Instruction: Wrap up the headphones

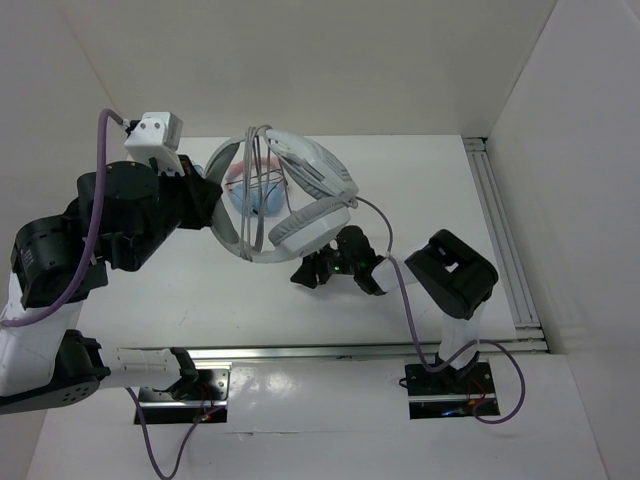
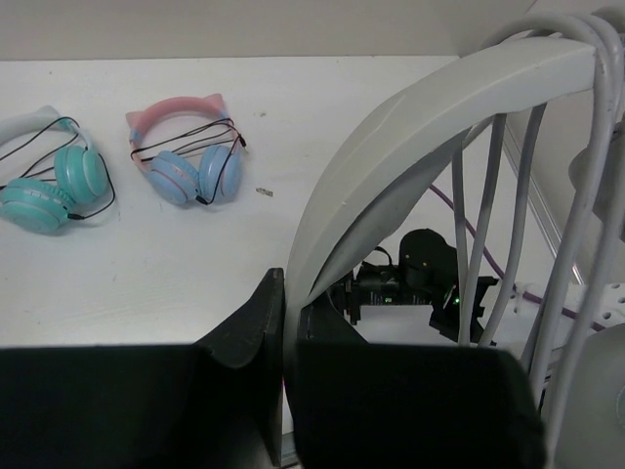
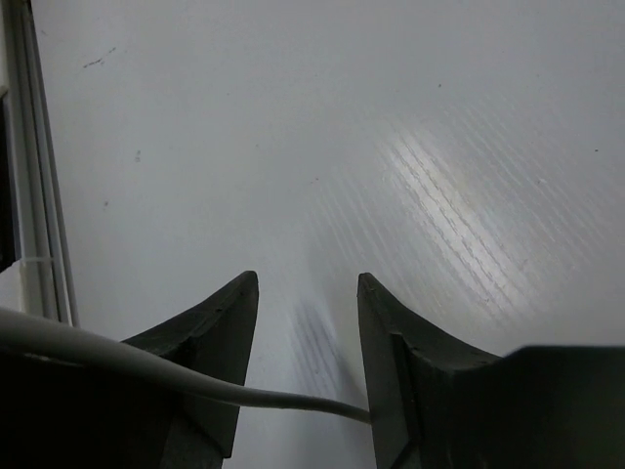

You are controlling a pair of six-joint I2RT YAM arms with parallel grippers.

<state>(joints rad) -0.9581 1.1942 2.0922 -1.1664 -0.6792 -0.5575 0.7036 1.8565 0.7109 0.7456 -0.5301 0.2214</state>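
Headphones [image 1: 290, 195] hang above the middle of the white bench [image 1: 420, 190], held up by the left gripper [image 1: 213, 200]. Seen from above, the two arm bases sit at 6 o'clock on a glossy near ledge, with a metal rail [image 1: 350, 350] running across just beyond them.

A little farther in, at 5 o'clock of the headphones, the right gripper [image 3: 308, 293] is low over the bench with its jaws spread. The thin grey cable [image 3: 146, 366] crosses the gap between them, lying over one finger and reaching the inner face of the other, not pinched. The bench under this gripper is plain white, with a bright streak of reflected light and a few tiny dark specks.

At 9 o'clock of the headphones, the left gripper is pressed together on the wide white headband [image 2: 410, 127], which arches up and away toward 1 o'clock in the left wrist view. Several turns of the cable run across the headband's span. The grey-and-white earcups [image 1: 305, 225] face 4 o'clock in the top view.

Farther out on the bench lie a pink-and-blue cat-ear pair [image 2: 186, 156] and, at its 9 o'clock, a teal pair [image 2: 49, 181], near each other but apart. Plain white walls [image 1: 330, 60] close the bench at the back and on both sides, and a second rail [image 1: 500, 230] runs along the 3 o'clock edge.
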